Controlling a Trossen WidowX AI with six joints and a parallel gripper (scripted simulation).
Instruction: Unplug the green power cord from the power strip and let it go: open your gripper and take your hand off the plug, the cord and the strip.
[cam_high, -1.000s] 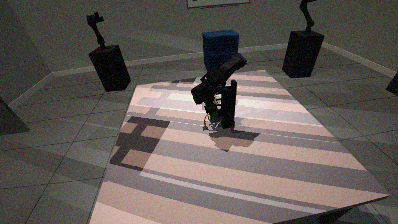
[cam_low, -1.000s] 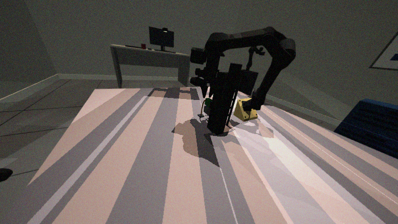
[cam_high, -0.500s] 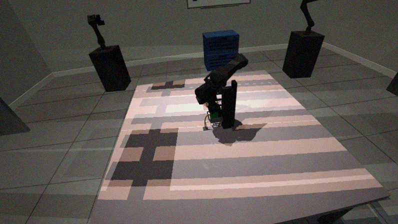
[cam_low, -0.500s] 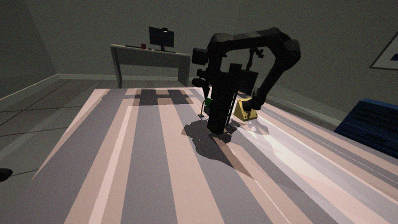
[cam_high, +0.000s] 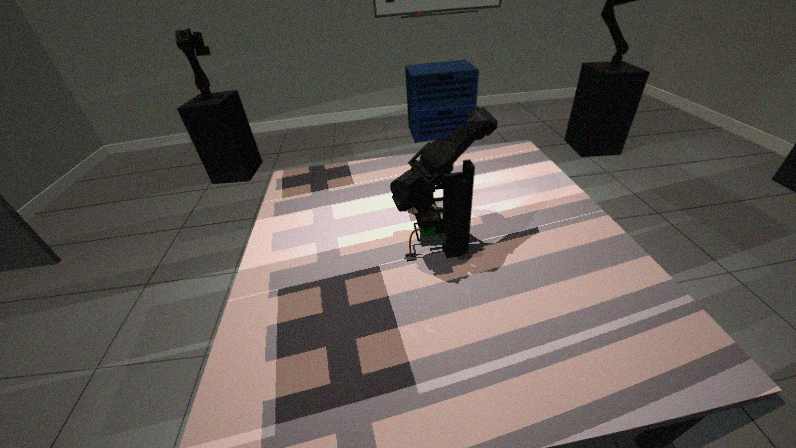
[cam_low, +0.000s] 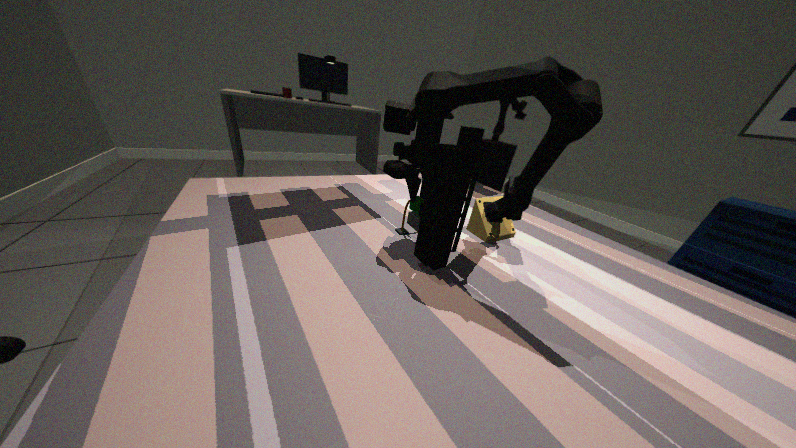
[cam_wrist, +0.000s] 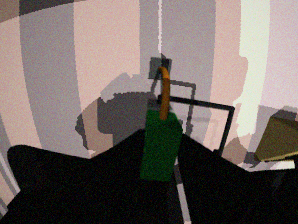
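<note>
Near the far-centre of the worktop (cam_high: 501, 333), a tall black power strip (cam_high: 458, 208) stands upright on its narrow end. Plugged into its left face is the green plug (cam_wrist: 160, 147), a flat-sided rectangular block; an orange cord (cam_wrist: 162, 90) rises from it in a short curve and ends at a small dark fitting (cam_high: 410, 257) resting on the worktop. The gripper (cam_wrist: 161, 163) reaches down from above, and the fingers are pinching the green plug from both sides, with the plug set close against the strip.

A yellow wedge-shaped mount (cam_low: 489, 222) sits at the arm's base, behind the strip toward the far edge.

Worktop surface: matte, covered with broad pink, grey and dark brown stripes and crosses of moving light and shadow, with shadow from the arm falling beside the strip. Surrounding floor is grey tile. A blue drawer cabinet (cam_high: 441, 99) stands beyond the far edge, two black pedestals (cam_high: 220, 136) flank the far corners, and a grey desk (cam_low: 295, 119) carries a monitor (cam_low: 323, 75).
</note>
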